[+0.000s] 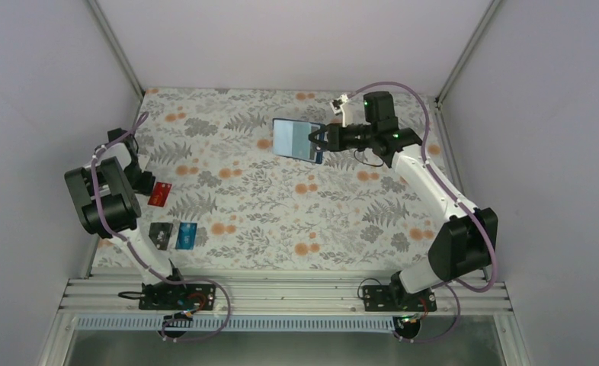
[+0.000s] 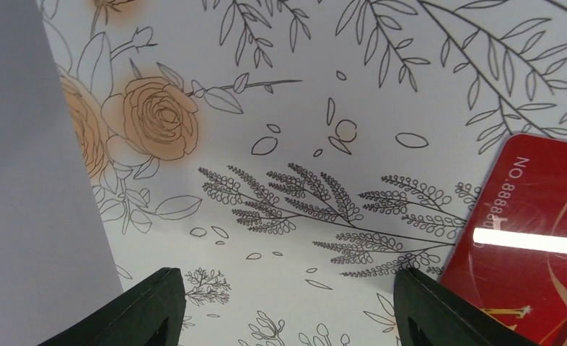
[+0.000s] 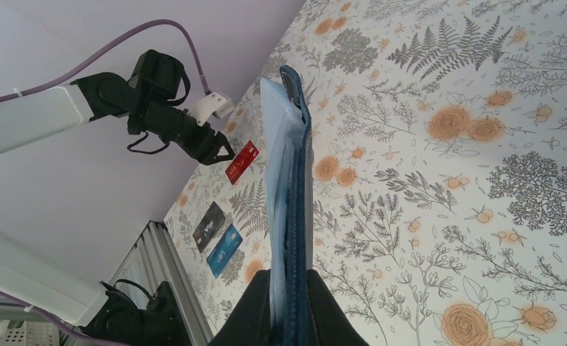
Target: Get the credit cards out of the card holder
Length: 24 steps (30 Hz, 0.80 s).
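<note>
Right gripper [image 3: 289,288] clamped on card holder [image 1: 293,139] at 1 o'clock, seemingly off table [image 1: 281,221], left gripper [image 2: 288,310] spread wide beside red card [image 1: 160,194] at 9 o'clock, black card [image 1: 160,234], blue-teal card [image 1: 186,235] at 8 o'clock

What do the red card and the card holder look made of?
Red card: likely glossy plastic; a bright strip of light reflects off it, and it lies flat with printed digits and gold swirls. Card holder: seems soft leather or leatherette, matte navy outside with paler blue pockets inside, thin layers seen edge-on. Can't tell real from synthetic.
</note>
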{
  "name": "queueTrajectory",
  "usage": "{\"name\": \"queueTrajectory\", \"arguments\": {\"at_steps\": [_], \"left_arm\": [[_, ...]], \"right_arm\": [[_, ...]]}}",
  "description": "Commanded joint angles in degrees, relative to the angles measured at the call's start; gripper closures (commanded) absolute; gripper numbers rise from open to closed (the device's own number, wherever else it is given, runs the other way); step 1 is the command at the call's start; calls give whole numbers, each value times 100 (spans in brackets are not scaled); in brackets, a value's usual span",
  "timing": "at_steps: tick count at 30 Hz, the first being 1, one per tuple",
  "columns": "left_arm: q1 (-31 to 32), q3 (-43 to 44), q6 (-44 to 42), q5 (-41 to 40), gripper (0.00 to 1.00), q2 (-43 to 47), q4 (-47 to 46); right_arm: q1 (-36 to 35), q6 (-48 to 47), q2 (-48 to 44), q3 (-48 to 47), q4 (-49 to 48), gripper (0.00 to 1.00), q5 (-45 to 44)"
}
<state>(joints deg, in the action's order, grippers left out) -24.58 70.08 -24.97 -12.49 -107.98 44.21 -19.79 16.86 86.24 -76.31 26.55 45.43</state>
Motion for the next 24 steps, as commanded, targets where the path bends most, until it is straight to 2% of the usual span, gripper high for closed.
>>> {"name": "queueTrajectory", "arguments": {"at_steps": [1, 24], "left_arm": [[-3, -615, -81, -74, 27, -57, -169], [89, -1358, -113, 16, 26, 532, -25]], "right_arm": [[9, -7, 32, -217, 28, 96, 55], [10, -88, -18, -100, -12, 96, 160]]}}
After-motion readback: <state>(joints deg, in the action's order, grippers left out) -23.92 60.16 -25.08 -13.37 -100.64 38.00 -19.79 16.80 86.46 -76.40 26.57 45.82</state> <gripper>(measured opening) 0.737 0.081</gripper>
